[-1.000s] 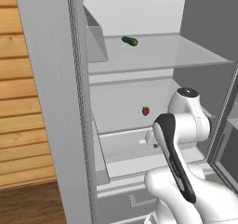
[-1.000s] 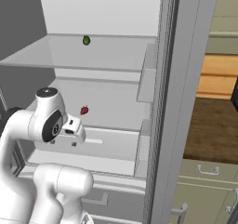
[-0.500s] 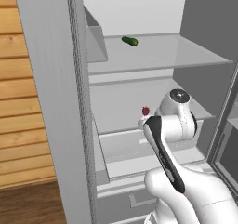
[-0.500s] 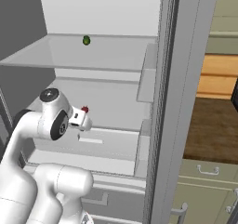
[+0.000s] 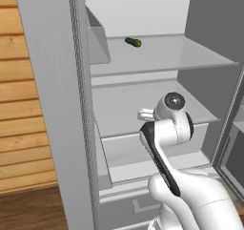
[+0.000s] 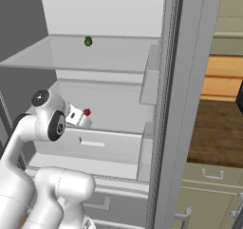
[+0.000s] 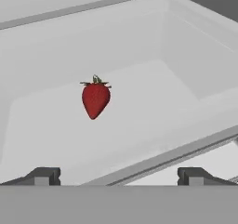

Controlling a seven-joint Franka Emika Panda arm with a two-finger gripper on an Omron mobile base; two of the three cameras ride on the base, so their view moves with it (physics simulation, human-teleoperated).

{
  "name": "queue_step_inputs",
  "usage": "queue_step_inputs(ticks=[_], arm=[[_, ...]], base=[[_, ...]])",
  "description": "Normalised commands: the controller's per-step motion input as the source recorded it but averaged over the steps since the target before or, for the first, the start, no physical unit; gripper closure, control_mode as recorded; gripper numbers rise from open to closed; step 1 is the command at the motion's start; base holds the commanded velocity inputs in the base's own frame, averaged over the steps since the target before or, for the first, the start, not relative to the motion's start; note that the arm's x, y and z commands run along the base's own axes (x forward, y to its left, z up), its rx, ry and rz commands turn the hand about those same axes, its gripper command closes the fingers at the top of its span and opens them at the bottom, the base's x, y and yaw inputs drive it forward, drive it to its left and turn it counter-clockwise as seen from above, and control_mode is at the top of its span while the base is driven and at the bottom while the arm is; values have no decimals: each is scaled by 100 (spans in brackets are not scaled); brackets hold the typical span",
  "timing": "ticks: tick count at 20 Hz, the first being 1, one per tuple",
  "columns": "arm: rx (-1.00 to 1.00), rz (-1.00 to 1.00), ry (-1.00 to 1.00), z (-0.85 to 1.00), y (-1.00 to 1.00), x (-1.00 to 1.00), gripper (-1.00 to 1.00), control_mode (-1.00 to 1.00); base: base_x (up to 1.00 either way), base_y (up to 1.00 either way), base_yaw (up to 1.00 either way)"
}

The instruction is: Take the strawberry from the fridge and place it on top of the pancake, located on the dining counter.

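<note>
The fridge [image 5: 47,90] stands open in front of me. On its white middle shelf [image 6: 118,109] lies the strawberry [image 6: 87,112], tiny and red. In the hand view the strawberry [image 7: 95,99] is a short way ahead, slightly left of centre. My gripper [image 7: 118,176] is open, its two fingertips [image 7: 42,175] set wide apart at the shelf's front edge with nothing between them. From the right base view the gripper [image 6: 83,118] is just short of the berry. In the left base view my arm hides the berry, and the hand [image 5: 146,113] pokes out beside the wrist. The pancake and the dining counter are out of view.
A small dark green vegetable [image 5: 133,42] lies on the glass upper shelf [image 6: 71,57]. Door bins [image 6: 149,81] hang on the open door to the right. A drawer front [image 5: 143,152] sits below the middle shelf. Pale green cabinet fronts [image 6: 209,190] show at the lower right.
The arm has reached forward and up into the fridge, bringing the hand to the middle shelf close to the strawberry. The jaws stayed open. The strawberry has not moved.
</note>
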Motion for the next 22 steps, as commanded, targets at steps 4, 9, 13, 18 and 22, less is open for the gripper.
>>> queue_step_inputs(ticks=[4, 9, 13, 18, 22], arm=[[0, 0, -2, 18, 0, 52, -100, -100], [0, 0, 0, 0, 0, 59, -100, -100], [0, -4, 6, -9, 16, 40, -100, -100], [0, -2, 18, -25, 2, 51, -100, -100], [0, 0, 10, -22, -9, 63, -100, -100]], base=[[0, 0, 0], [0, 0, 0], [0, 0, 0], [0, 0, 0], [0, 0, 0]])
